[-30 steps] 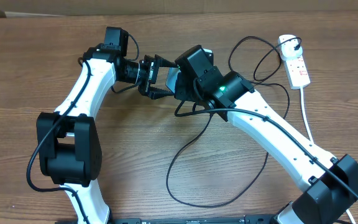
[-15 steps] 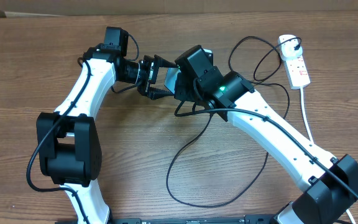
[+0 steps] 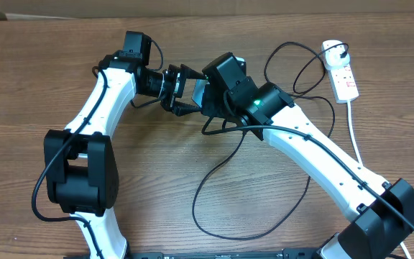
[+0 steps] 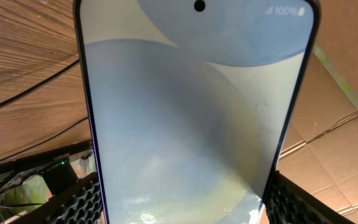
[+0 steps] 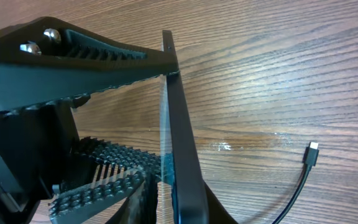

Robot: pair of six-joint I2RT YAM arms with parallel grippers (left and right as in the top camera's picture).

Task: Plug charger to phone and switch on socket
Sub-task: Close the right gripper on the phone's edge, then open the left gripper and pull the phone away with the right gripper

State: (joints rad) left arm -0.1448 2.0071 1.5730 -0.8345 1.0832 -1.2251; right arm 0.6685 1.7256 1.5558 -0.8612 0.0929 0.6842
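Observation:
The phone (image 3: 199, 90), with a light blue screen, is held off the table between my two grippers. In the left wrist view the phone (image 4: 191, 112) fills the frame, and my left gripper (image 4: 179, 214) is shut on its two long edges. My left gripper (image 3: 180, 88) reaches it from the left. In the right wrist view the phone (image 5: 182, 143) is edge-on, and my right gripper (image 5: 188, 214) closes tightly on its lower end. The charger cable (image 3: 214, 173) loops over the table. Its connector tip (image 5: 314, 152) lies loose on the wood. Its plug (image 3: 334, 50) sits in the white socket (image 3: 345, 79).
The socket's thick white cord (image 3: 354, 137) runs down the right side of the table. Cable loops lie under and beside the right arm (image 3: 315, 155). Cardboard (image 4: 347, 124) stands beyond the table's far edge.
My left arm has stayed where it was. The right arm, cable and socket have not moved.

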